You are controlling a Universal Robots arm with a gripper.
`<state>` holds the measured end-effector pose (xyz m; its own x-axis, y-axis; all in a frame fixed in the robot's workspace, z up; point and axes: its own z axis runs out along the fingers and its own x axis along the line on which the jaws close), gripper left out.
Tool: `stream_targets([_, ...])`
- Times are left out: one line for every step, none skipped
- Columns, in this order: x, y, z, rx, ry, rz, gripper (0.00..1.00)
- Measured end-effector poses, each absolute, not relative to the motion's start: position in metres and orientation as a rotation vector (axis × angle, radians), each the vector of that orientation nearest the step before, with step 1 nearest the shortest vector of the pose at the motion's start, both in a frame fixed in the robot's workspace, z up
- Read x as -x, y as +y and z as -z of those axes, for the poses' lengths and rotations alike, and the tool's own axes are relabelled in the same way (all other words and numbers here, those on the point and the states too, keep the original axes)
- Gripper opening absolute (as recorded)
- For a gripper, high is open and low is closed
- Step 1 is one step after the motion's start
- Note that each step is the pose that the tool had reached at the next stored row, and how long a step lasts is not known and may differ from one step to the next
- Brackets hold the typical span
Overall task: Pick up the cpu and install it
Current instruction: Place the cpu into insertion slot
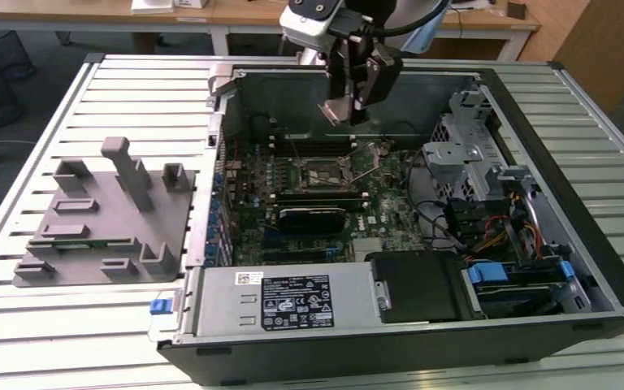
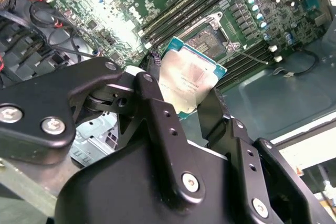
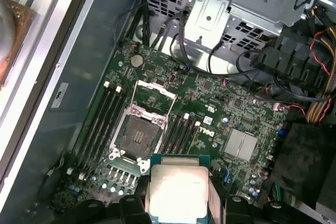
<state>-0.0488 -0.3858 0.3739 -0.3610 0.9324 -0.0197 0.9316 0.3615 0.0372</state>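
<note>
Pickup is done, seating is not: my gripper (image 2: 185,94) is clamped on the edges of the cpu (image 2: 189,77), which hangs in the air near the socket (image 3: 139,136) and clear of it. The socket, on the motherboard (image 3: 231,108) inside the open computer case (image 1: 572,211), has its frame lifted and its bed bare; the grey tray (image 1: 84,244) stands outside the case, well apart from the socket
</note>
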Motion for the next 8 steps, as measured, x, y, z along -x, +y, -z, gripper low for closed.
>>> stream_targets([0.0489,-0.3857,-0.3734,-1.771,2.549,-0.03,0.53])
stream_targets([0.049,-0.3855,-0.3728,-1.786,2.539,-0.03,0.53])
stream_targets([0.049,-0.3853,-0.3721,-1.8,2.528,-0.029,0.53])
stream_targets([0.0491,-0.3849,-0.3714,-1.812,2.52,-0.029,0.53])
stream_targets([0.0491,-0.3843,-0.3707,-1.821,2.514,-0.028,0.53])
stream_targets([0.0491,-0.3836,-0.3699,-1.827,2.509,-0.028,0.53])
stream_targets([0.0492,-0.3827,-0.3693,-1.832,2.505,-0.028,0.53])
stream_targets([0.0493,-0.3819,-0.3688,-1.835,2.503,-0.028,0.53])
